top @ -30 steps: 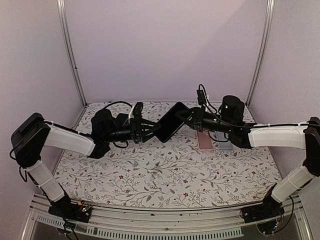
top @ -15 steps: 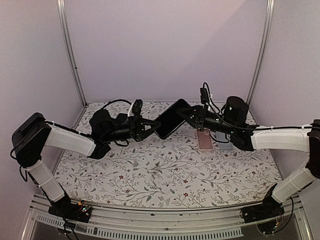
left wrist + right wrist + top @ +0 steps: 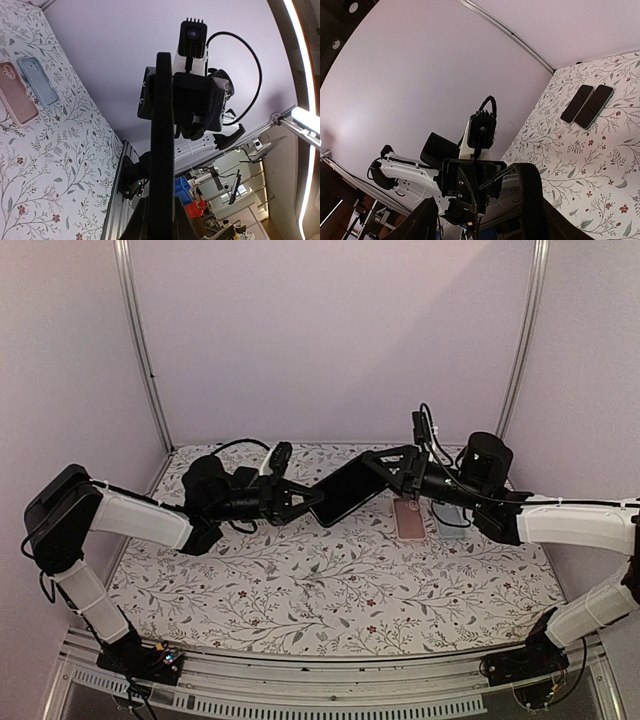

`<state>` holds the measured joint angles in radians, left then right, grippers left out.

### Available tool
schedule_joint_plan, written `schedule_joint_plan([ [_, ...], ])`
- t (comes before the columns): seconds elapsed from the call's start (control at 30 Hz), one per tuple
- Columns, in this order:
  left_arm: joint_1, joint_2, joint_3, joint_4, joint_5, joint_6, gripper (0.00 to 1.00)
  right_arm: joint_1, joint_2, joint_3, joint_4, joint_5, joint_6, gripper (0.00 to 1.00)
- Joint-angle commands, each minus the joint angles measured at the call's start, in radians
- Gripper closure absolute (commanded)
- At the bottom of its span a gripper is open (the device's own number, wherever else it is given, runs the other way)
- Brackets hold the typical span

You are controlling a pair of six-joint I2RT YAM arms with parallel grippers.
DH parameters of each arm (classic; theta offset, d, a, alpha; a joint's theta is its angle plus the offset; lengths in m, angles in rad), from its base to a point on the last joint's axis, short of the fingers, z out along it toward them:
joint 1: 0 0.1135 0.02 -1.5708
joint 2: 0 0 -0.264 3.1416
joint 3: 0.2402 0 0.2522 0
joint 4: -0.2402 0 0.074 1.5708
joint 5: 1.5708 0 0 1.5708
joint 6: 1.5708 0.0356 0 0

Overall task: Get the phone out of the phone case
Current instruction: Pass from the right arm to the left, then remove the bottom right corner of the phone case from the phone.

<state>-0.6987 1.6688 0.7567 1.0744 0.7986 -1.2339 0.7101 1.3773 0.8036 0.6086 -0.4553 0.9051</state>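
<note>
The black phone in its phone case [image 3: 350, 490] hangs in the air over the back of the table and looks like one dark slab. My left gripper [image 3: 308, 502] is shut on its left end. In the left wrist view the slab [image 3: 164, 125] stands edge-on, rising from between my left gripper's [image 3: 159, 212] fingers. My right gripper [image 3: 388, 468] is open at the slab's right end, one finger on each side with a gap. In the right wrist view the right gripper [image 3: 475, 215] faces the left one, and the slab's thin edge [image 3: 478, 226] shows between the spread fingers.
A pink case [image 3: 408, 520] and a grey-blue case [image 3: 448, 524] lie on the flowered table under the right arm, also seen as the pink case [image 3: 17, 100] and blue case [image 3: 37, 80]. Two phones [image 3: 577, 102] [image 3: 595, 106] lie side by side. Walls enclose three sides.
My left gripper has shut on the phone's left end. The right gripper has let go, opened wide and drawn a little to the right. The phone now tilts lower.
</note>
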Motion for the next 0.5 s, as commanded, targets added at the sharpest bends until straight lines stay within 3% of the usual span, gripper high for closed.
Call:
schedule_joint_plan([
  [0.0,0.014,-0.027,0.043,0.021,0.055,0.022,1.00,-0.045,-0.059,-0.022,0.012,-0.047,-0.028,0.32],
  [0.2,0.029,-0.042,0.046,0.036,0.075,-0.001,1.00,-0.090,-0.083,-0.033,0.011,-0.150,-0.037,0.32],
  [0.47,0.043,-0.044,0.040,0.154,0.077,-0.092,1.00,-0.125,-0.114,-0.080,0.013,-0.239,-0.048,0.40],
])
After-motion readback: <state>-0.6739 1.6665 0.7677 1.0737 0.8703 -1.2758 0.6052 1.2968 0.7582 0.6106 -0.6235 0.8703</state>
